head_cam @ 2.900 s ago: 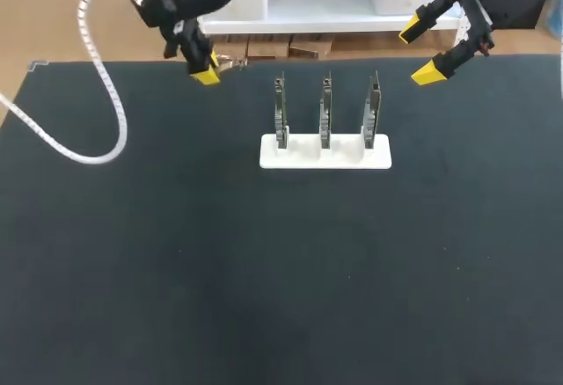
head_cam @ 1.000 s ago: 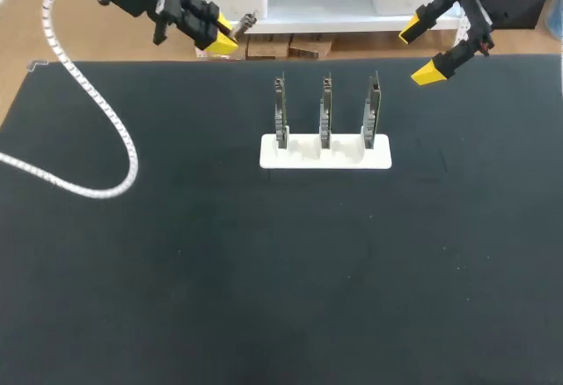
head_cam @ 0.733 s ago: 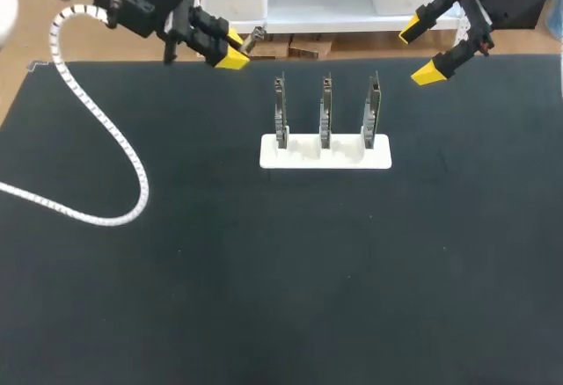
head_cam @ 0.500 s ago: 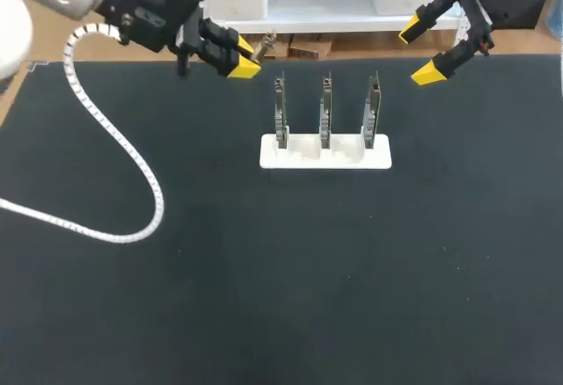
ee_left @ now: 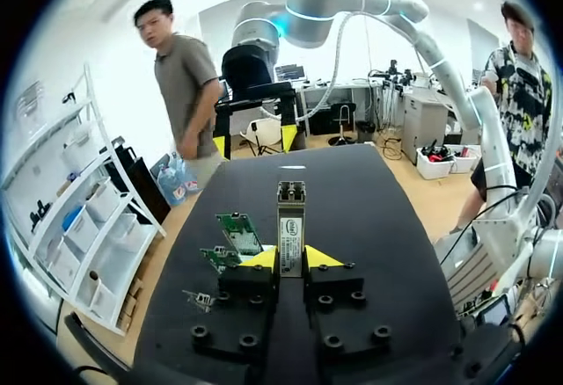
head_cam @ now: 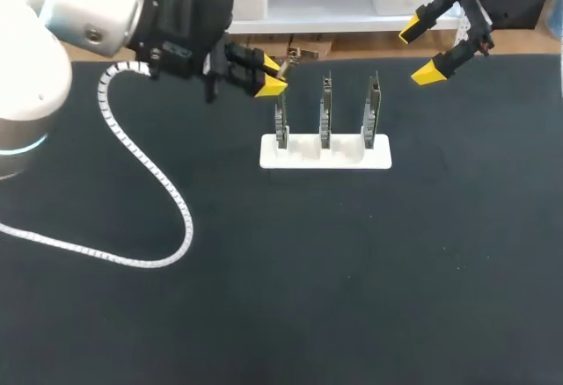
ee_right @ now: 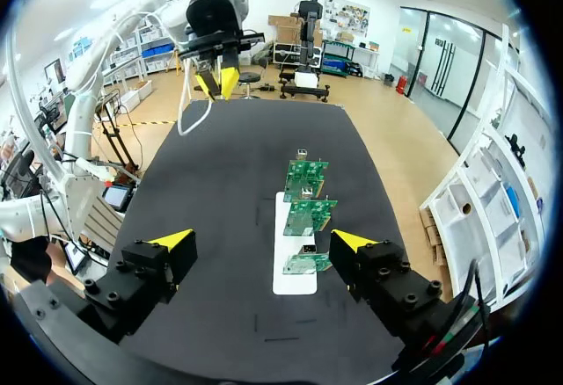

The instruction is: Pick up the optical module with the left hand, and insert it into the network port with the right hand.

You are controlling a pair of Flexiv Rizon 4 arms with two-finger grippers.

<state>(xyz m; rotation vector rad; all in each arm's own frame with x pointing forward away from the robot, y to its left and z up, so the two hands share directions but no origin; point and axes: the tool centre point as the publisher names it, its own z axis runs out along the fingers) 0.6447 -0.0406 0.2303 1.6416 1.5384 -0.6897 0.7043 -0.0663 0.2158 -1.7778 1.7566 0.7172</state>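
Note:
My left gripper (head_cam: 271, 76) hangs just left of the leftmost board, shut on the small metal optical module (head_cam: 289, 57), which sticks out past its yellow tips. In the left wrist view the module (ee_left: 290, 222) stands upright between the fingers, gripper (ee_left: 290, 260). Three green circuit boards (head_cam: 326, 108) with ports stand upright in a white holder (head_cam: 299, 158) at the table's far middle. My right gripper (head_cam: 420, 51) is open and empty at the far right corner, away from the boards. From the right wrist view (ee_right: 262, 241) the boards (ee_right: 304, 200) lie ahead, between the wide fingers.
A white coiled cable (head_cam: 149, 174) from the left arm loops over the left half of the black table. The table's far edge lies just behind the boards.
My left arm has carried the module rightward and slightly nearer, from the far left corner to beside the leftmost board; its cable trailed along. The right arm stayed still.

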